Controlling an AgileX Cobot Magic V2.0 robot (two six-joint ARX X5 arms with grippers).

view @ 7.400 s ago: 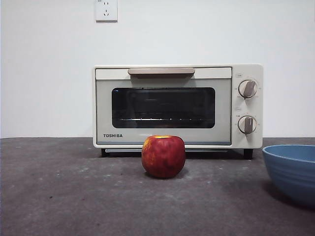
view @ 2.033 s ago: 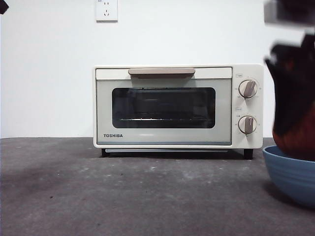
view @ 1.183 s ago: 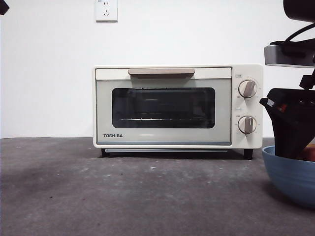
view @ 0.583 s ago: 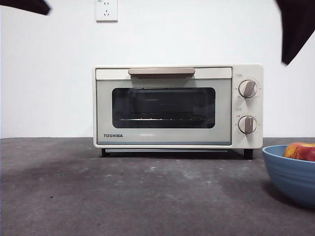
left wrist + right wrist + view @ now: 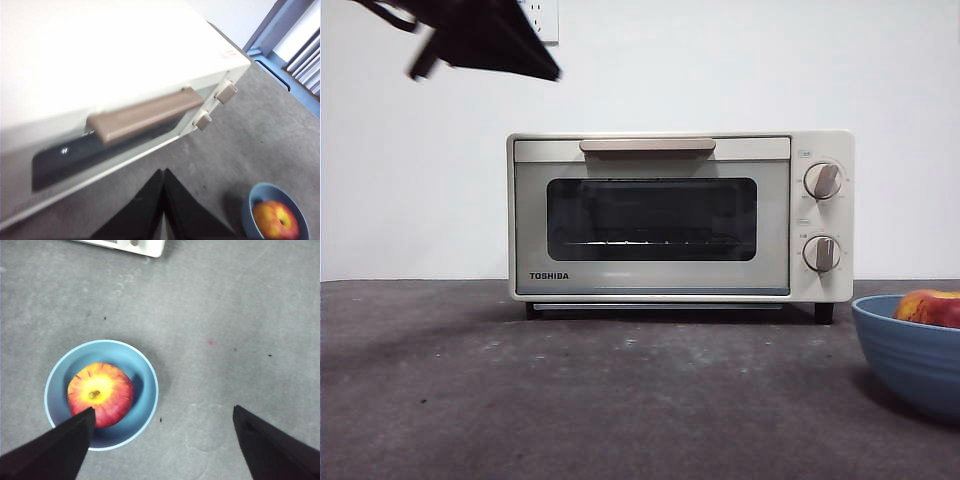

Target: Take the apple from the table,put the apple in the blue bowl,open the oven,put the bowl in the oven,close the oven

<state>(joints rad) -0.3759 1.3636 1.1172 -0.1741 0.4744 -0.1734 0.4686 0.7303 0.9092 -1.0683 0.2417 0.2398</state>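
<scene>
Red and yellow, the apple was seated in the blue bowl. Jaws closed and empty, the left end effector was poised above the oven handle, which should be hooked squarely and drawn down evenly. The right end effector was wide open, empty.

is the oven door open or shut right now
Shut. The oven door sits flush with its front, handle up at the top, untouched.

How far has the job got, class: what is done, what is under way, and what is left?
Done: the apple lies in the blue bowl, and the right gripper hangs open above it, holding nothing. Under way: the left gripper, shut, is above the table near the oven handle. Left: the door is shut, and the bowl stands outside on the table.
</scene>
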